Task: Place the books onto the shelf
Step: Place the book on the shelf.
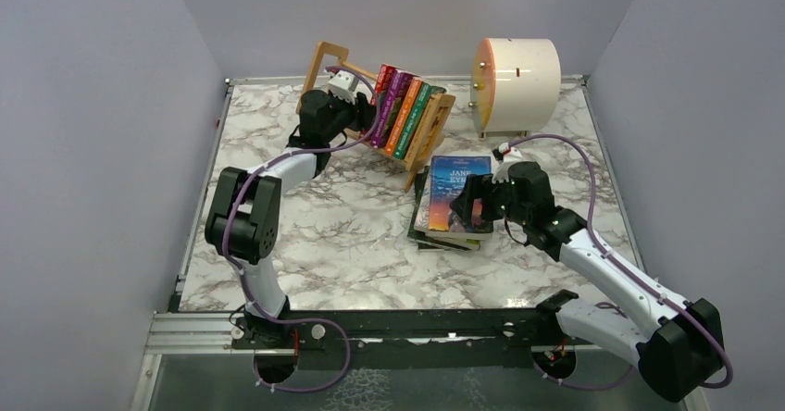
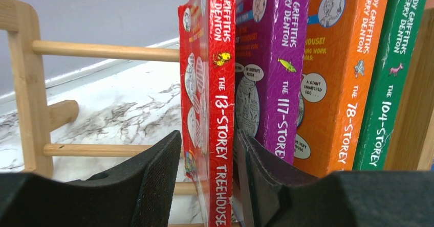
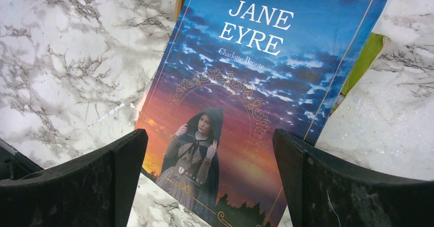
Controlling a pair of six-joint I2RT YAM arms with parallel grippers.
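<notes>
Arm bases are bolted to the black rail (image 1: 417,323) at the near edge of the marble worktop (image 1: 315,235).

**Left arm**
- The left end effector (image 2: 209,135) is at the shelf (image 1: 324,59), a light-wood rack set at an angle at the far centre-left of the worktop.
- Its jaws stand apart, one on each side of the red book (image 2: 222,109).
- The left finger (image 2: 158,171) is clear of the cover. The right finger (image 2: 256,176) is touching or just beside the spine; which of the two cannot be told.

**Books on the shelf**
- The red book stands upright at the open end of the row.
- Beside it, in order, stand the purple book (image 2: 286,58), the orange book (image 2: 343,58) and the green book (image 2: 394,68).
- The green book is against the right end piece of the shelf.

**Right arm**
- The right end effector (image 3: 209,135) hovers over the blue "Jane Eyre" book (image 3: 266,73) with its jaws wide apart, gripping nothing.
- This book lies face up on top of a small stack (image 1: 421,235), flat on the worktop just in front of the shelf's right end.

**Other items**
- A cream drum (image 1: 518,82) stands at the far edge, to the right of the shelf.
</notes>
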